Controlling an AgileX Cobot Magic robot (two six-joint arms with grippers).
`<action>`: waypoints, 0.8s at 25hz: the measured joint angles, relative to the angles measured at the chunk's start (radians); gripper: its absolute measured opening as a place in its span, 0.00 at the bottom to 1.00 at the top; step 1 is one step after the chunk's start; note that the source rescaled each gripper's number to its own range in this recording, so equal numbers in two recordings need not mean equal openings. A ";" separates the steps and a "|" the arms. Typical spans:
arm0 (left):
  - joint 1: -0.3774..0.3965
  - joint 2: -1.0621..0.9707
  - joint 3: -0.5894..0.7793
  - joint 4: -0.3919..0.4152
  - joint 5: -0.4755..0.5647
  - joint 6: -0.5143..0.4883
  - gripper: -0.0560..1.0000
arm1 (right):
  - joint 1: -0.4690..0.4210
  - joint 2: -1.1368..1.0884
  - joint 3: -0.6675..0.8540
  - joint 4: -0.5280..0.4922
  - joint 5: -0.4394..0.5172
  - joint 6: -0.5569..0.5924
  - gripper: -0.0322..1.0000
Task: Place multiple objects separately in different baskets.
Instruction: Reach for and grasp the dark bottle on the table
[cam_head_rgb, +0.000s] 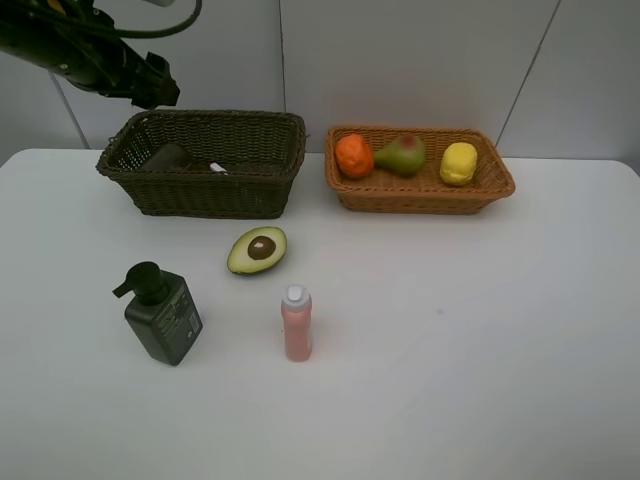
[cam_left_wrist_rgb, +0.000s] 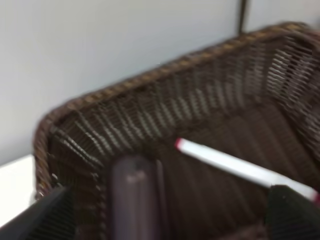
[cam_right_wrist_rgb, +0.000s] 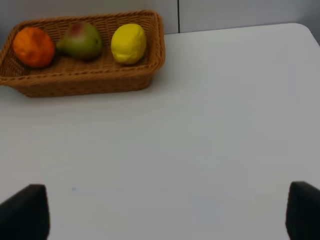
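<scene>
The dark basket (cam_head_rgb: 200, 188) holds a white marker (cam_head_rgb: 217, 168) and a dim cup shape (cam_head_rgb: 165, 157). My left gripper (cam_head_rgb: 155, 90) hovers above its back left corner. In the left wrist view the left gripper (cam_left_wrist_rgb: 170, 220) is open and empty over the basket wall (cam_left_wrist_rgb: 150, 110), the marker (cam_left_wrist_rgb: 235, 167) and the blurred cup (cam_left_wrist_rgb: 132, 195). The orange basket (cam_head_rgb: 420, 196) holds the orange (cam_head_rgb: 353, 155), pear (cam_head_rgb: 402, 154) and lemon (cam_head_rgb: 459, 163). On the table lie the avocado half (cam_head_rgb: 257, 250), pump bottle (cam_head_rgb: 162, 315) and pink bottle (cam_head_rgb: 296, 323). My right gripper (cam_right_wrist_rgb: 165, 215) is open over bare table.
The right wrist view shows the orange basket (cam_right_wrist_rgb: 85, 82) with the orange (cam_right_wrist_rgb: 33, 46), pear (cam_right_wrist_rgb: 80, 41) and lemon (cam_right_wrist_rgb: 128, 43) beyond a stretch of white table (cam_right_wrist_rgb: 200, 125). A grey wall runs behind both baskets. The right arm is outside the high view.
</scene>
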 joint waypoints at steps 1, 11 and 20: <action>-0.013 -0.016 0.000 -0.002 0.033 -0.014 1.00 | 0.000 0.000 0.000 0.000 0.000 0.000 1.00; -0.128 -0.138 0.000 -0.014 0.426 -0.266 1.00 | 0.000 0.000 0.000 0.000 0.000 0.000 1.00; -0.220 -0.148 0.000 -0.060 0.706 -0.380 1.00 | 0.000 0.000 0.000 0.000 0.000 0.000 1.00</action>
